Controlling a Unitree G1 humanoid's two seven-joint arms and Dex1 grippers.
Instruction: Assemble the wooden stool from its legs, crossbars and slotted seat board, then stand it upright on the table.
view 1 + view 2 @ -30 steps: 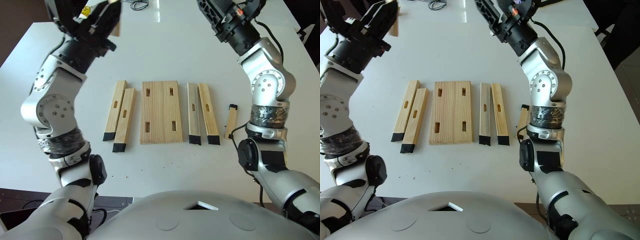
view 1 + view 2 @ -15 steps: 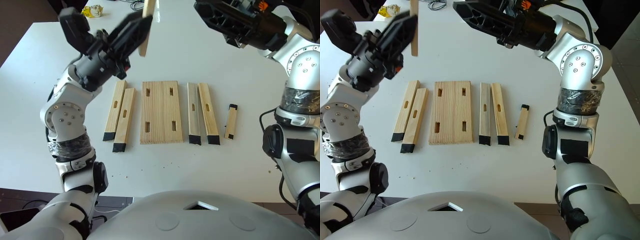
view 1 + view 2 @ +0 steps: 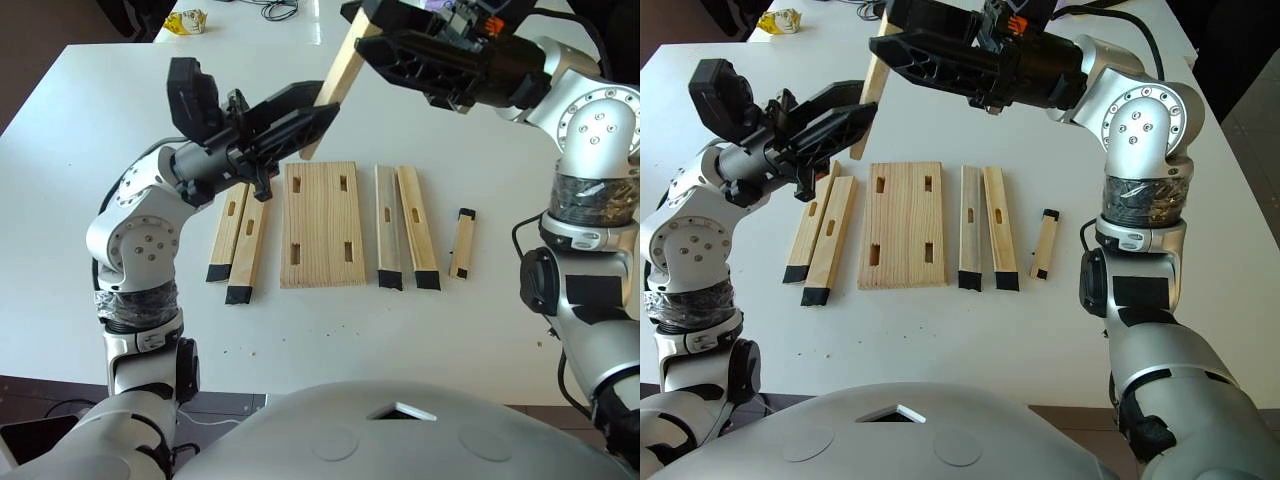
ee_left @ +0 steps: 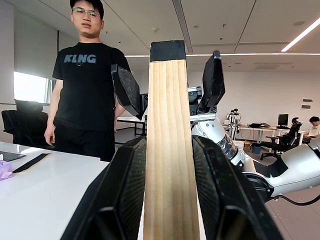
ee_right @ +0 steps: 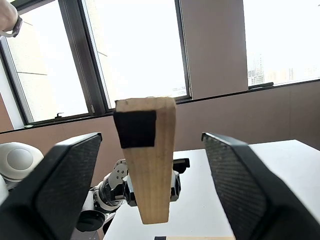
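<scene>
Both eye views look forward and steeply down from the robot's head over the white tabletop (image 3: 80, 150), near enough that both arms rise into the picture from the sides. They share the whole layout. The right eye sits slightly to the side, so the slotted seat board (image 3: 902, 225) lies further left in its picture. The left wrist view looks almost level across the room along its own jaws, very close to the crossbar (image 4: 170, 150) clamped between them, and faces the right gripper (image 4: 168, 75). The right wrist view looks the opposite way, towards the windows, out between its spread jaws. The two wrist views share that crossbar, seen from opposite sides
</scene>
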